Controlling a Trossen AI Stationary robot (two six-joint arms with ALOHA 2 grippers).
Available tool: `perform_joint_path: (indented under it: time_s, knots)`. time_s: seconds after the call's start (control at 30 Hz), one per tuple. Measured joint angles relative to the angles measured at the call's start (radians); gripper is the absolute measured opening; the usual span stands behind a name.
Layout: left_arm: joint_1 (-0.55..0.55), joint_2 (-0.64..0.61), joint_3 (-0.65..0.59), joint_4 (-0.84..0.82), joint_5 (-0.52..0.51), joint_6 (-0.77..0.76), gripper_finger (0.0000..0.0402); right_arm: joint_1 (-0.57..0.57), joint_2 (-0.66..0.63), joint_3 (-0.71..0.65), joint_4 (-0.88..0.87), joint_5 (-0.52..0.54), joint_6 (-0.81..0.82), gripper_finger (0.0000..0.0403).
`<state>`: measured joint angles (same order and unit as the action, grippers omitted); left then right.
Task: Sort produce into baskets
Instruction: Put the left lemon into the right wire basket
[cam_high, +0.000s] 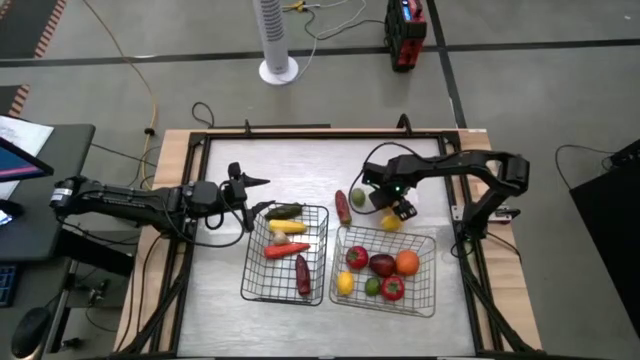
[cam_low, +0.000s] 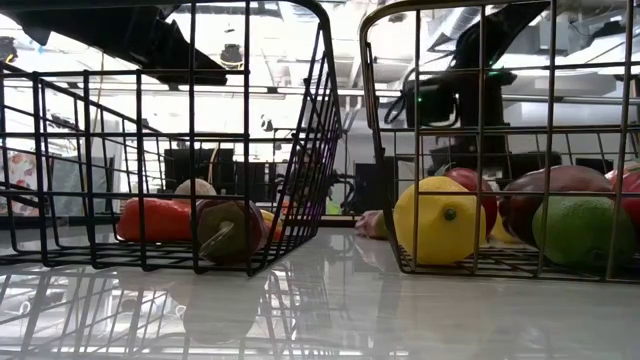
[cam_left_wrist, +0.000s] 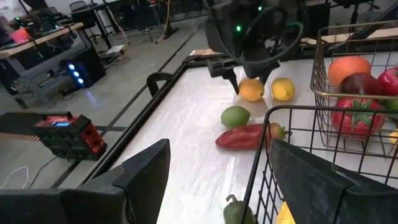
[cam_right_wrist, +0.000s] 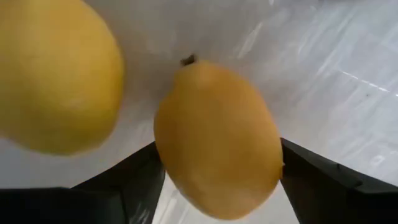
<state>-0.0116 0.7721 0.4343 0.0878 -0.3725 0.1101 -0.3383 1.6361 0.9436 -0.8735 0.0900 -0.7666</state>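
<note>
High view: right gripper (cam_high: 398, 213) is lowered beside the right basket (cam_high: 432, 262); left gripper (cam_high: 252, 190) is held above the left basket (cam_high: 255, 262)
Left wrist view: left gripper is spread, nothing held
Right wrist view: orange-yellow fruit (cam_right_wrist: 217, 140) is clasped between the fingers (cam_right_wrist: 323, 180) on the desk (cam_right_wrist: 323, 56)

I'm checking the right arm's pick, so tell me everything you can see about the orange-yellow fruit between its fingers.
The orange-yellow fruit is smooth, egg-shaped and matte like plastic, with a small dark stem nub at one end. It sits on the pale table behind the right basket, between the fingers of the right gripper, which flank it on both sides. A paler yellow lemon lies just beside it; whether they touch is unclear.
</note>
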Motion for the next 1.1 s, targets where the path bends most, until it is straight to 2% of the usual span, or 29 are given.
perform_joint_path:
  time_s: [0.27,0.4,0.53,0.67,0.8,0.93,1.1]
  knots:
    - [0.0,0.0,0.0,-0.001,0.0,0.0,0.0263,0.004,0.012,0.002,0.024,0.025,-0.036,0.0259]
    - [0.0,0.0,0.0,-0.001,0.0,-0.001,0.0263,0.004,-0.031,0.061,-0.037,0.046,-0.021,0.0258]
    - [0.0,0.0,0.0,-0.001,-0.001,-0.001,0.0263,0.007,-0.094,0.185,-0.126,0.038,0.081,0.0258]
    - [0.0,0.0,0.0,-0.001,-0.002,-0.006,0.0263,0.043,-0.152,0.328,-0.22,-0.06,0.264,0.0267]
    - [0.0,0.0,0.0,-0.001,-0.009,-0.006,0.0263,0.116,-0.195,0.418,-0.236,-0.267,0.504,0.0271]
    - [0.0,0.0,0.0,0.0,-0.009,-0.011,0.0263,0.209,-0.227,0.433,-0.201,-0.454,0.746,0.0273]
    - [0.0,0.0,0.0,0.0,-0.009,-0.025,0.0263,0.348,-0.213,0.433,-0.195,-0.461,0.947,0.0274]
